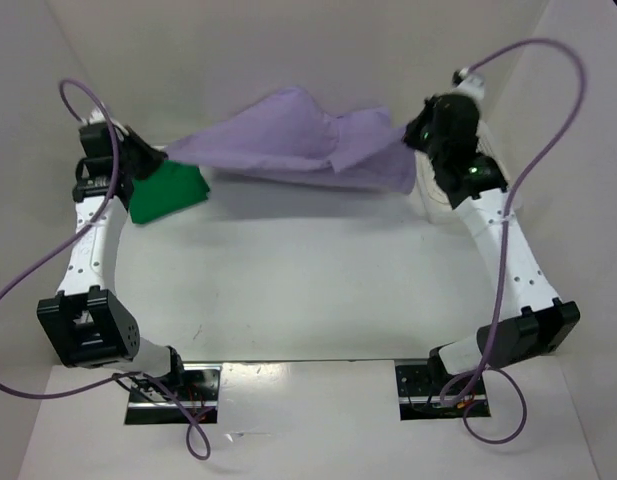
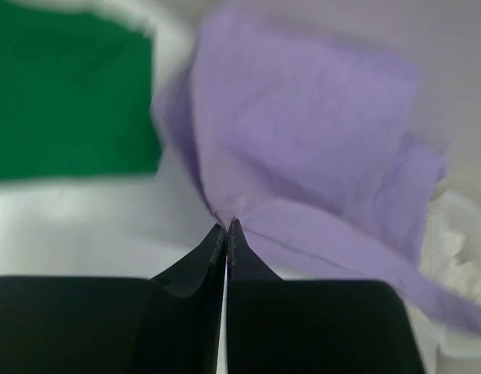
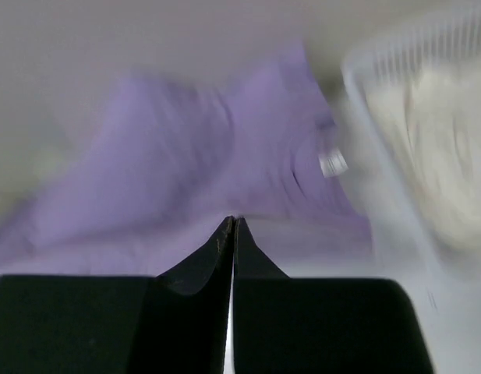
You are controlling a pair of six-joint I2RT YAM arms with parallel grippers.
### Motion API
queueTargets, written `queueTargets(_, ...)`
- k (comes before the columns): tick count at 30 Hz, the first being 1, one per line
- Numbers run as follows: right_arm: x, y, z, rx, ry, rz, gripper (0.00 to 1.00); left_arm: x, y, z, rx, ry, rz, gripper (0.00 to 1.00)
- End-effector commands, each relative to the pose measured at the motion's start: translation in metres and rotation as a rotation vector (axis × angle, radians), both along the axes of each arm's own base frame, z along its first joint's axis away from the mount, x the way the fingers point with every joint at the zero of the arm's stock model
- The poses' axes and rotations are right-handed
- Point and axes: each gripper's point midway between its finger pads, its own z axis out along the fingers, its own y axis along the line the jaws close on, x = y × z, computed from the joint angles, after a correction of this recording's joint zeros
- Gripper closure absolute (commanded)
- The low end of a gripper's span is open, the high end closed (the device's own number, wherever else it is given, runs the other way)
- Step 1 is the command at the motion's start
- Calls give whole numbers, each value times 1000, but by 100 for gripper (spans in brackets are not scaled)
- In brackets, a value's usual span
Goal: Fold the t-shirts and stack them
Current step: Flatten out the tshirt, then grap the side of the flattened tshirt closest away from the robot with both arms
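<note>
Top external: got purple tee (image 1: 298, 140) strung mid-air over far tabletop (image 1: 308, 270), pinched tight in left tool (image 2: 227, 226) and right tool (image 3: 231, 220) at opposite ends. Soft, light, floppy, sagging midway, so probably best grabbed at corners. Also spotting green tee (image 1: 168, 193) near left tool.

arms (image 1: 93, 245): white links, black joints | cables (image 1: 499, 300): purple | left tool (image 2: 227, 227), right tool (image 3: 232, 222): black, tapered

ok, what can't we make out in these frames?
Right wrist view: motion blur; basket holds something pale, kind unclear.
Top view: basket all but hidden by right arm and purple t-shirt.
The green t-shirt: left part behind left arm in top view; cut by left edge in left wrist view.
</note>
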Motion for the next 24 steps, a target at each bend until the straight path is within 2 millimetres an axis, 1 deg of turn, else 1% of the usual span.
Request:
queueTargets(1,-35,4,-121,16,267,30,99,-23,-5,-52,6,68,-13,100)
queueTargets(2,-46,3,-143,18,310,36,99,-31,-6,-68,8,101,-18,100)
queueTargets(3,-57,4,-161,26,348,48,99,-46,-10,-95,-4,153,-18,100)
queueTargets(4,-72,1,-173,31,371,43,99,-53,-9,-107,9,177,-15,100)
queueTargets(5,-91,0,-214,37,471,47,99,-62,-7,-120,22,213,-2,100)
queueTargets(6,-101,4,-228,55,503,70,99,-79,-10,-140,18,268,-8,100)
queueTargets(7,-121,2,-252,63,563,69,99,-86,-9,-148,20,288,3,100)
queueTargets(8,-131,3,-262,96,600,65,99,-94,-11,-155,28,307,-4,100)
queueTargets(9,-141,5,-270,114,637,70,99,-105,-11,-159,30,322,4,100)
queueTargets(10,-146,13,-265,136,639,99,99,-117,-14,-176,31,364,-3,100)
queueTargets(11,-152,16,-265,167,658,100,99,-122,-15,-179,29,374,-4,100)
queueTargets(12,-162,15,-270,171,709,97,99,-129,-15,-178,29,397,3,100)
queueTargets(13,-170,18,-274,185,748,106,99,-131,-17,-179,21,404,-8,100)
queueTargets(14,-180,21,-278,210,783,116,99,-132,-18,-176,21,403,-8,100)
queueTargets(15,-196,21,-281,228,828,119,99,-141,-20,-183,11,449,-11,100)
queueTargets(16,-206,24,-280,256,840,133,99,-145,-22,-182,5,454,-19,100)
queueTargets(17,-217,24,-272,281,818,143,99,-151,-24,-189,-11,483,-15,100)
queueTargets(18,-227,24,-274,303,839,138,99,-157,-26,-185,-20,481,-9,100)
queueTargets(19,-244,19,-280,295,891,124,99,-159,-32,-185,-53,486,-32,100)
queueTargets(21,-257,22,-262,340,857,136,99,-170,-36,-189,-83,543,-23,100)
queueTargets(22,-265,17,-262,328,874,116,99,-171,-34,-191,-82,564,-14,100)
queueTargets(24,-268,14,-255,323,866,108,99,-179,-36,-189,-87,588,-15,100)
